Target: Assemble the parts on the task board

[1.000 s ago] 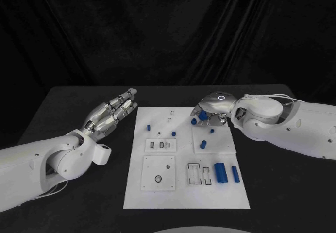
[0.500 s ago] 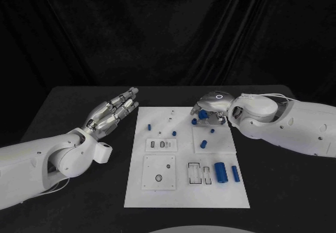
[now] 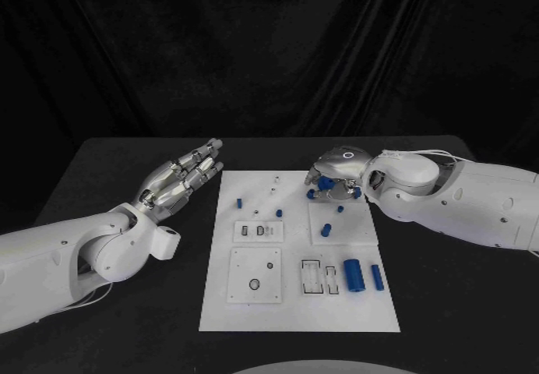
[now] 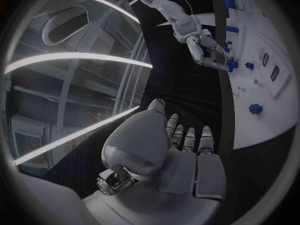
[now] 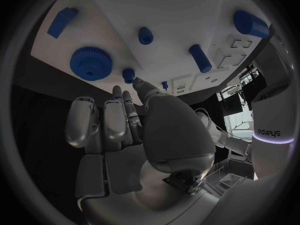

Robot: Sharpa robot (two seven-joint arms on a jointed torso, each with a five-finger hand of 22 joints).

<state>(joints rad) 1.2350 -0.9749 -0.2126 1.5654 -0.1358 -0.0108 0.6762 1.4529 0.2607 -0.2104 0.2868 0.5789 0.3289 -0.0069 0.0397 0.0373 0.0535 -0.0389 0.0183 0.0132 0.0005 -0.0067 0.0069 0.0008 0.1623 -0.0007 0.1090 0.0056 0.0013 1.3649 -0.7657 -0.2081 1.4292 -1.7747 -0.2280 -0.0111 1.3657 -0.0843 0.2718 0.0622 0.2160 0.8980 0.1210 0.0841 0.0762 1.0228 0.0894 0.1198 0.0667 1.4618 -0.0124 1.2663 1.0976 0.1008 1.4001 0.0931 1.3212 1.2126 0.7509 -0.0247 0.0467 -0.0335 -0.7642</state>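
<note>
Behind my table (image 3: 135,327) hangs a black curtain (image 3: 269,70), falling in soft vertical folds right across the back. The tabletop is matte black, its far edge meeting the drape. Past my left wrist, long bright strip lights (image 4: 75,60) curve overhead among pale structural beams (image 4: 128,70). Past my right wrist, a lit room with shelving (image 5: 234,97) shows beyond.

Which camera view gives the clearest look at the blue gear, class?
The right wrist view: the blue gear lies unobstructed on the task board, teeth and centre hole visible. In the head view the right hand covers most of it. The left wrist view shows blue at that hand, too small to identify.
</note>
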